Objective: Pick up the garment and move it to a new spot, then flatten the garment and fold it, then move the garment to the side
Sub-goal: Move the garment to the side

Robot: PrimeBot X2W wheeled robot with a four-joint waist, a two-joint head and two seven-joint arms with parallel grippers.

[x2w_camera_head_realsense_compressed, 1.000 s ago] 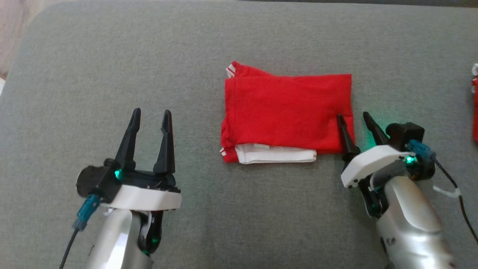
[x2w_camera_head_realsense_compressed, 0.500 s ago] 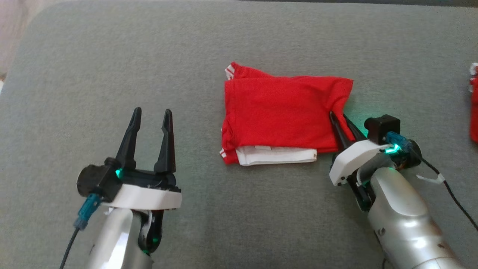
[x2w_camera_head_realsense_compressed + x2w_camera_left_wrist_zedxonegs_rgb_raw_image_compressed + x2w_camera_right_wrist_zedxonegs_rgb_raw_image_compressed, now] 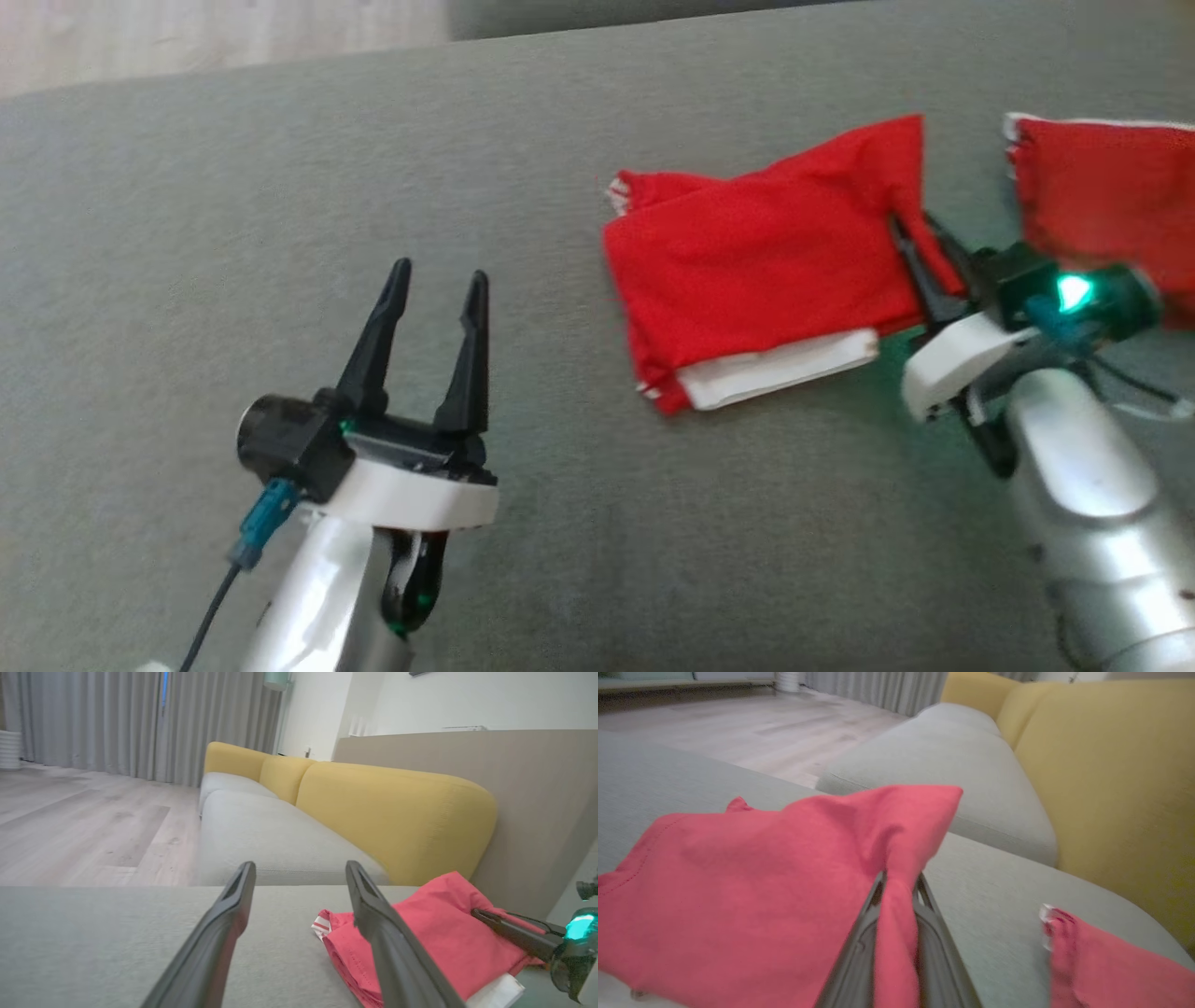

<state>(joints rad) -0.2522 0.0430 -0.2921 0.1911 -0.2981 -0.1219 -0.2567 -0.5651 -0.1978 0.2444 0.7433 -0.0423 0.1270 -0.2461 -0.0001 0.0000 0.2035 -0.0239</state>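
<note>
Two red cloths sit on a grey cushion (image 3: 280, 187): the right gripper (image 3: 915, 233) pinches the right edge of the folded garment (image 3: 756, 271), with another red cloth (image 3: 1102, 196) near its right. The left gripper (image 3: 434, 299) is spread wide, empty.

R pincer (image 3: 900, 881) clamps bunched edge of red garment (image 3: 738, 882) on grey cushion (image 3: 994, 896); 2nd red cloth (image 3: 1101, 966) lower rt.

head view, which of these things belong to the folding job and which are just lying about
In the job: folded red garment, pinched at its right edge; right gripper, shut on it; left gripper, open, apart from it; grey cushion under it.
Lying about: second red cloth at the far right.
</note>
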